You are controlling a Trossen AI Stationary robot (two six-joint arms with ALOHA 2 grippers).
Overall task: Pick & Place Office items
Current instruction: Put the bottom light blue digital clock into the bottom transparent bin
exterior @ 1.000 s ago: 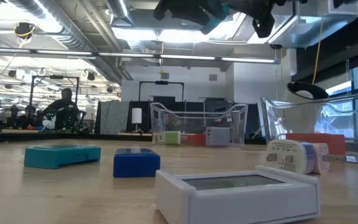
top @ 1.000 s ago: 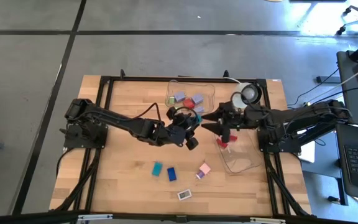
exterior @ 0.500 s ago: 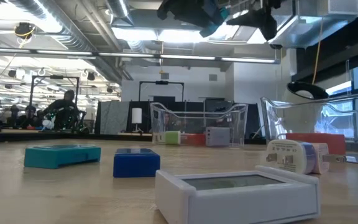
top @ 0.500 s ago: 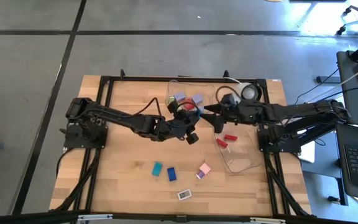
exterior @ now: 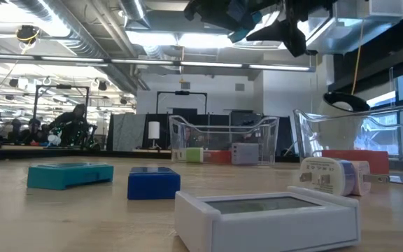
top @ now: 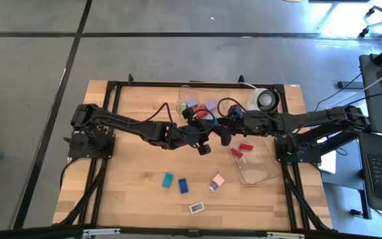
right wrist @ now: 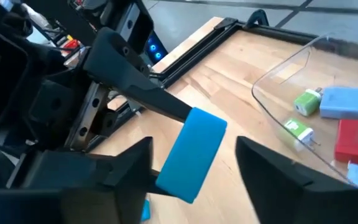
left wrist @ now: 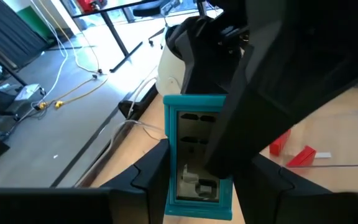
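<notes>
Wooden table point(top: 131, 179) with two clear tubs point(top: 204, 103), a round white thing point(top: 265, 99), and small blocks point(top: 183, 185) lying loose.

Two tubs on the table point(top: 131, 166): one tub point(top: 203, 99) at the far edge, centre, holding several items; second tub point(top: 256, 159) to its right, nearer the front, with two pieces point(top: 241, 149) in it. Left gripper point(top: 204, 126) and right gripper point(top: 223, 127) meet mid-air between the tubs, just beside each other. Five items point(top: 191, 187) lie loose on the table towards the front, centre
</notes>
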